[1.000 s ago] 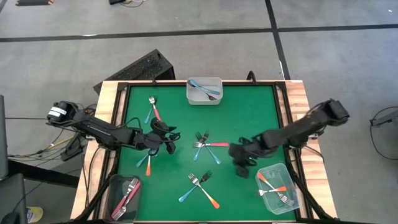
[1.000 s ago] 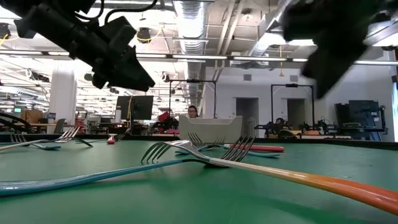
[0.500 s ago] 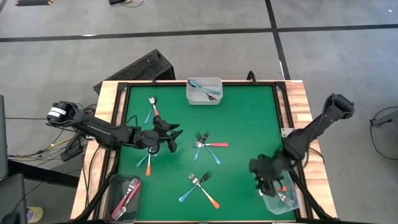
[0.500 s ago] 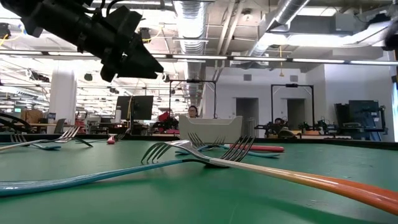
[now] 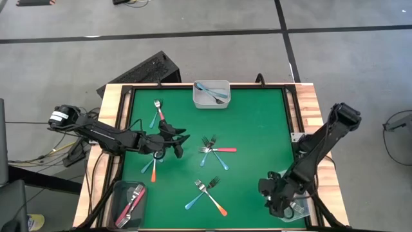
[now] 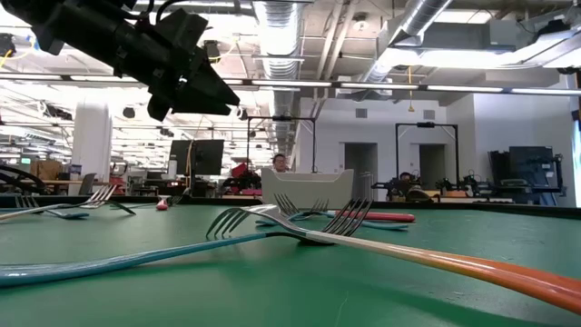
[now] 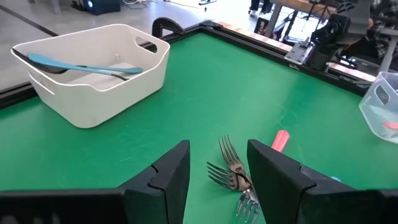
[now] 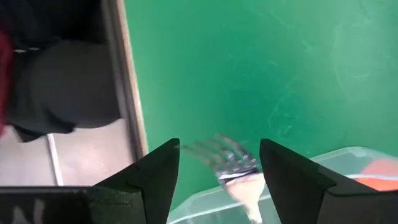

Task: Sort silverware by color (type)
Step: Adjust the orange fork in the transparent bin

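At the mat's 5 o'clock corner, the right gripper point(image 5: 278, 198) hangs over a clear rectangular plastic container point(image 5: 297, 212), fingers spread and empty; an orange-handled metal fork point(image 8: 239, 171) lies inside. At 7 o'clock, a second, dark container point(image 5: 118, 193) holds pink-red forks. Four crossed fork groups lie loose: near pair point(image 5: 206, 192), left group point(image 5: 150, 169), centre trio point(image 5: 211, 148), far pair point(image 5: 158, 111). The left gripper point(image 5: 179, 145) hovers open beside the left group. One white tub point(image 5: 201, 100) at 12 o'clock holds blue forks. The green mat point(image 5: 264, 122) lies bare toward 3 o'clock.

My right arm covers most of the clear container point(image 5: 297, 211) from above; the fork point(image 8: 239, 176) below my wrist looks blurred, its handle cut off.
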Available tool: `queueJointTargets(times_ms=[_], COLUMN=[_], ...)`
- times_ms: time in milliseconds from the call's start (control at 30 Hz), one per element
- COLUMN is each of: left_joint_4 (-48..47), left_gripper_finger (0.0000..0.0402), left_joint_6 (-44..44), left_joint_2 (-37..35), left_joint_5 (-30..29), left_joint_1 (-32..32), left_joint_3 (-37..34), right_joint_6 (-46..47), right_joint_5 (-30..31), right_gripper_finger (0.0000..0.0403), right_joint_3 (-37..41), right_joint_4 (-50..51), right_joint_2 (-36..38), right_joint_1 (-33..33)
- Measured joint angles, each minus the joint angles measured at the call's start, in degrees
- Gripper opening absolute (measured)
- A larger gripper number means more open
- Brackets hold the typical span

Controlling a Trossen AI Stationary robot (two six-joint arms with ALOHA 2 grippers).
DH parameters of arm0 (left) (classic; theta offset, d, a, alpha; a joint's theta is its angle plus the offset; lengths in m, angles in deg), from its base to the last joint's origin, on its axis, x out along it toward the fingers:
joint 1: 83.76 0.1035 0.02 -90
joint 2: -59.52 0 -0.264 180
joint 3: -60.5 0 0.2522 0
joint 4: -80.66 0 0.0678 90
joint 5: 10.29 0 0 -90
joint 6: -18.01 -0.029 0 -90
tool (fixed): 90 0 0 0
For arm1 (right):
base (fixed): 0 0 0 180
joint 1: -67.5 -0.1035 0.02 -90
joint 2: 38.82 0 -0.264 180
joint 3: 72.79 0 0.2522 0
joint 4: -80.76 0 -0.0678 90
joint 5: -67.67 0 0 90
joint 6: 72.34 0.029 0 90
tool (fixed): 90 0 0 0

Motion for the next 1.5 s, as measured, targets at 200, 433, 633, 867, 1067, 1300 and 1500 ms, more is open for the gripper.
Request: queueJointTargets(times_ms=[200,433,633,867,1067,1300,1500], left_joint_4=[0.0,0.0,0.0,0.0,0.0,0.0,-0.2], left_gripper_finger=[0.0146,0.0146,0.0146,0.0146,0.0146,0.0146,0.0146], left_joint_6=[0.5,0.7,0.7,0.7,0.7,0.7,0.7], left_joint_2=[0.0,0.0,0.0,0.0,0.0,0.0,0.0], left_joint_5=[0.0,0.0,-0.1,-0.1,-0.1,-0.1,-0.1], left_joint_1=[0.0,0.0,0.0,0.0,0.0,0.0,0.0], left_joint_3=[0.0,0.0,0.0,0.0,0.0,0.0,0.0], right_joint_6=[1.5,2.3,2.4,2.4,5.0,17.6,24.1], right_joint_5=[-1.2,-1.6,-4.5,-2.8,-1.2,6.4,16.7], right_gripper_finger=[0.0240,0.0144,0.0043,0.0017,0.0012,0.0013,0.0013], right_joint_3=[0.0,0.0,0.0,0.0,0.0,0.0,0.0], right_joint_4=[0.1,0.1,0.2,0.7,5.3,21.0,22.1], right_joint_2=[-2.0,-1.9,-1.8,1.8,6.3,12.6,14.4], right_joint_1=[-0.2,-0.2,-0.2,-0.9,-1.8,-5.8,-7.9])
